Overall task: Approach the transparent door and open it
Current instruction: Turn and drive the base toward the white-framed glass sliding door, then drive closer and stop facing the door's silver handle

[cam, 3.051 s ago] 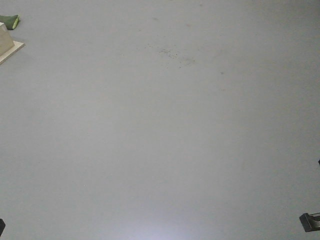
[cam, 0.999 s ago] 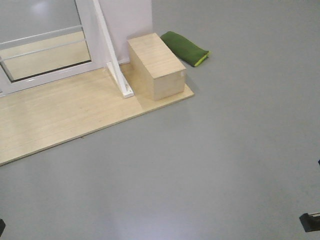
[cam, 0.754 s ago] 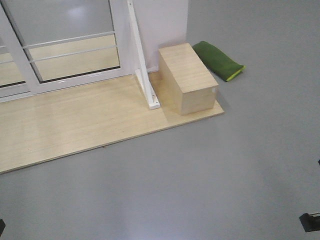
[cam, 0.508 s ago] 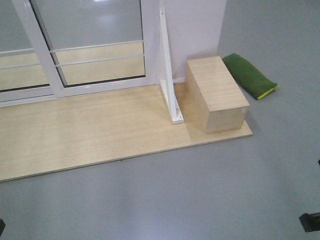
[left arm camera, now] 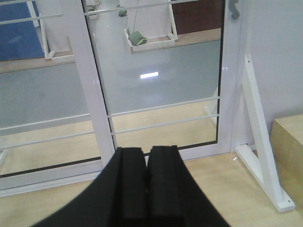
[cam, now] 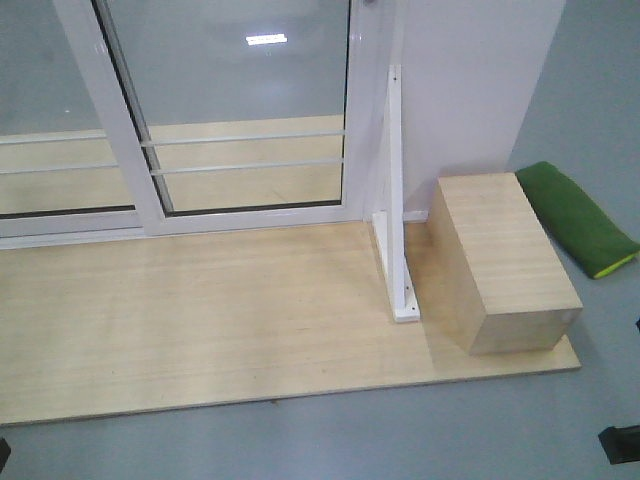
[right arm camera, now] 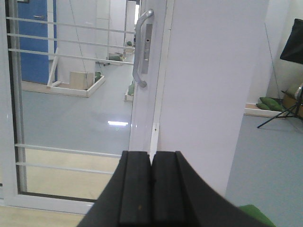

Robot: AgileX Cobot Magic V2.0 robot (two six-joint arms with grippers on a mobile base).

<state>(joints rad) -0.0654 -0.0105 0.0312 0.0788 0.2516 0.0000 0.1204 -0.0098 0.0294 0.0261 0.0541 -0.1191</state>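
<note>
The transparent door (cam: pixel 250 100) is a glass panel in a white frame with thin white bars, standing upright at the back of a wooden platform. The right wrist view shows its glass (right arm camera: pixel 71 94) and the curved grey handle (right arm camera: pixel 142 49) on the right stile, above and just left of my right gripper (right arm camera: pixel 152 158). That gripper is shut and empty, some way short of the door. My left gripper (left arm camera: pixel 147 156) is also shut and empty, pointing at the door's lower glass (left arm camera: pixel 161 85). The handle's lower end (left arm camera: pixel 232 7) shows at the top right.
A pale wooden platform (cam: pixel 200 320) lies before the door on grey floor. A white triangular brace (cam: pixel 397 200) and a wooden box (cam: pixel 505 265) stand at its right, with a green cushion (cam: pixel 580 225) beyond. A white wall panel (cam: pixel 470 90) adjoins the door. Left is another glass panel (cam: pixel 50 100).
The front view went from bare grey floor to the door. Platform, brace and box have shifted rightward and grown larger, and the glass panels now fill the top of the frame.
</note>
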